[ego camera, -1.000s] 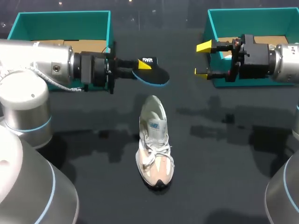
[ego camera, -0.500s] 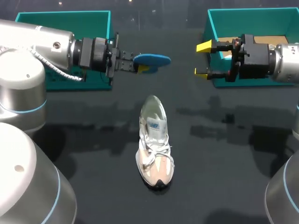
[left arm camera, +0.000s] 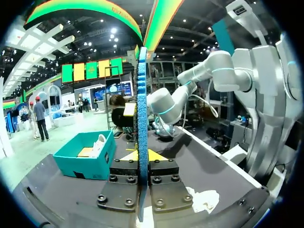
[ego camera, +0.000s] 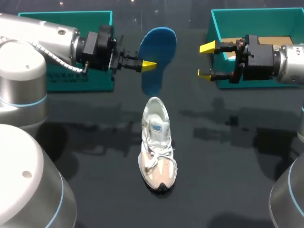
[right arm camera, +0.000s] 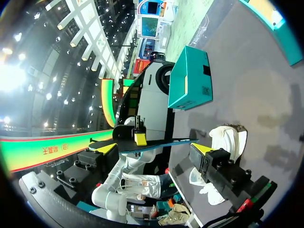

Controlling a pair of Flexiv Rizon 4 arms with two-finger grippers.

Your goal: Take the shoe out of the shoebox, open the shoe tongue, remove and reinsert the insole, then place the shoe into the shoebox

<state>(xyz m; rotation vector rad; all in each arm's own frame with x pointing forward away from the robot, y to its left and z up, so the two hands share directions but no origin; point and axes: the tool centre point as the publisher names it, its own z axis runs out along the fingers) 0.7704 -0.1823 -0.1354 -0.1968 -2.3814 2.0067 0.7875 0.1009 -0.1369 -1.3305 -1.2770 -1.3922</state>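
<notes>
The left pincer [ego camera: 147, 65] is clenched on the blue insole [ego camera: 159, 52], holding it in the air between the left box [ego camera: 66, 19] and the right box [ego camera: 251, 16]. The shoe [ego camera: 157, 145] lies mid-counter [ego camera: 228, 156], toe toward the robot. The right pincer [ego camera: 205, 61] hangs released before the right box.

From above, the head view's dark desk [ego camera: 228, 161] is lit evenly but dimly. Soft-edged shadows of both arms lie on it: one beside the shoe [ego camera: 157, 147] on the left arm's [ego camera: 42, 42] side, and several overlapping ones under the right arm [ego camera: 289, 64]. The shoe's pale upper stands out brightly. The insole [ego camera: 159, 47] darkens toward its lower end. Small lamp glints show at the desk's far edge. In the right wrist view, overhead glare whitens one side.
</notes>
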